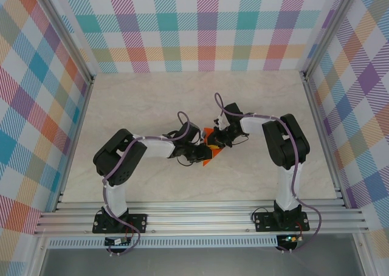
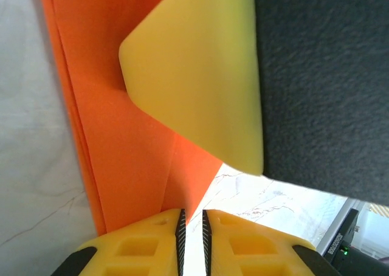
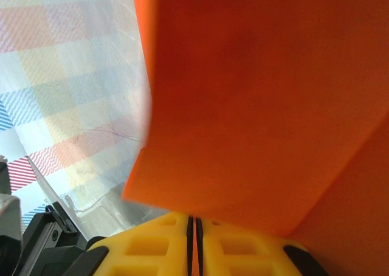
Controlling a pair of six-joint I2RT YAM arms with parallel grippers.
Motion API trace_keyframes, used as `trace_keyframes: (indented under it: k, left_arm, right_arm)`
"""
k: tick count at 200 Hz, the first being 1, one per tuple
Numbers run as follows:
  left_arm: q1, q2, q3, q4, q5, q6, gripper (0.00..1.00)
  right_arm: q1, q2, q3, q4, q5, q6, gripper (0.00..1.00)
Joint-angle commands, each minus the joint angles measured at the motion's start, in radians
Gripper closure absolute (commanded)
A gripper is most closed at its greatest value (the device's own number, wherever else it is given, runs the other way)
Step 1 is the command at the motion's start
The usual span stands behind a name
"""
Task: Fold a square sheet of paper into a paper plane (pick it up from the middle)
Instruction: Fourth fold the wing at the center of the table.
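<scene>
The part-folded sheet of paper [image 1: 211,148] sat mid-table [image 1: 152,100] between both arms, its crease running straight away from the left tool [image 2: 192,222], which was narrowed at the fold, grip unclear, while the right tool [image 3: 194,222] clamped the opposite side.

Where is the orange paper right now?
In the top view the orange paper is over the middle of the table. It is between the left fingers and the right fingers, and the right ones pinch its edge.
</scene>
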Motion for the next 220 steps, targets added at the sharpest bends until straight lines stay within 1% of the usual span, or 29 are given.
trace_keyframes:
  k: [1,30,52,90,104,117,144,164,182,220]
  left_arm:
    - [0.003,0.011,-0.105,-0.048,0.066,-0.028,0.82]
    - [0.003,-0.045,-0.17,-0.123,0.067,0.001,0.81]
    - [0.003,-0.07,-0.218,-0.122,0.078,-0.002,0.81]
    - [0.0,-0.081,-0.217,-0.23,0.078,0.052,0.8]
    - [0.001,-0.099,-0.209,-0.257,0.055,0.057,0.8]
    - [0.0,-0.139,-0.205,-0.242,0.037,0.048,0.8]
    - [0.0,-0.24,-0.15,-0.224,-0.048,0.04,0.8]
    - [0.001,-0.281,-0.119,-0.163,-0.113,0.019,0.8]
    - [0.002,-0.259,-0.103,-0.077,-0.123,-0.007,0.81]
    - [0.001,-0.135,-0.06,0.042,-0.064,-0.031,0.82]
  right_arm:
    - [0.004,0.075,-0.016,-0.068,0.123,-0.016,0.87]
    - [0.004,0.076,-0.016,-0.069,0.131,-0.015,0.87]
    - [0.004,0.078,-0.016,-0.068,0.135,-0.014,0.87]
    - [0.004,0.081,-0.015,-0.065,0.132,-0.011,0.87]
    - [0.004,0.08,-0.015,-0.065,0.128,-0.011,0.87]
    - [0.004,0.076,-0.016,-0.061,0.123,-0.01,0.87]
    - [0.003,0.073,-0.014,-0.064,0.122,-0.012,0.87]
    - [0.004,0.073,-0.014,-0.065,0.122,-0.01,0.87]
    - [0.004,0.074,-0.016,-0.061,0.122,-0.008,0.87]
    - [0.004,0.074,-0.015,-0.056,0.118,-0.004,0.87]
